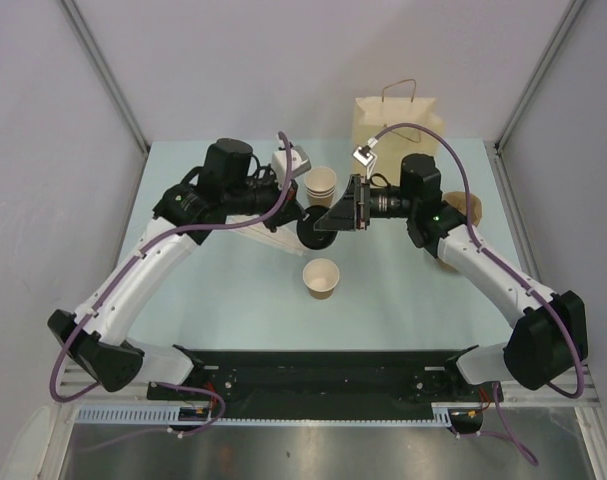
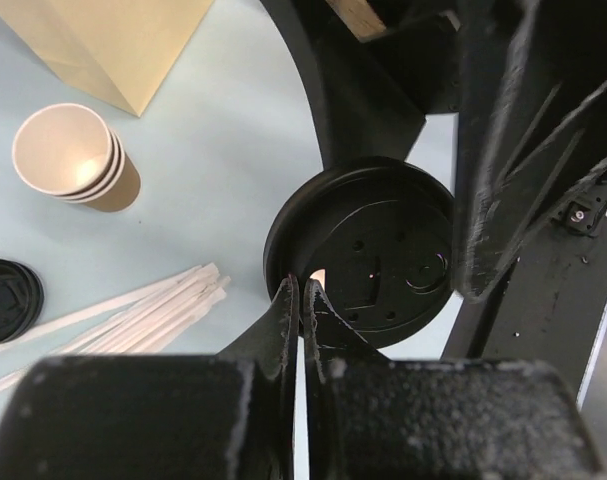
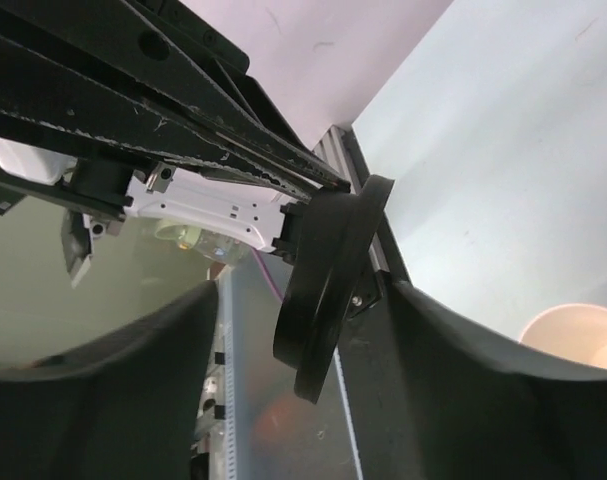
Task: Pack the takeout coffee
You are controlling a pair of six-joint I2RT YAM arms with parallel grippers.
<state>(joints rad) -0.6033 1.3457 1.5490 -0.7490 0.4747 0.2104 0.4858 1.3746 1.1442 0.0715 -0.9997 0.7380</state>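
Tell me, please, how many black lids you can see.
2. One black lid pinched in the left gripper; a second lid lies flat beside the wrapped straws. More may be hidden.

Cup stack [image 1: 321, 183] and bag [image 1: 395, 122] crowd far table [image 1: 183, 155]

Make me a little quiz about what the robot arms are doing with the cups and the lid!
1. True or false: the lone cup already wears a lid.
2. Which gripper pinches the rim of the black lid? A) left gripper B) right gripper C) neither
3. Fill in: the paper bag stands at the ___ end of the table, beyond the stacked cups.

Key: 1 false, the cup is open on top. 2 A, the left gripper is shut on the rim and the right gripper's jaws stand apart. 3 far.
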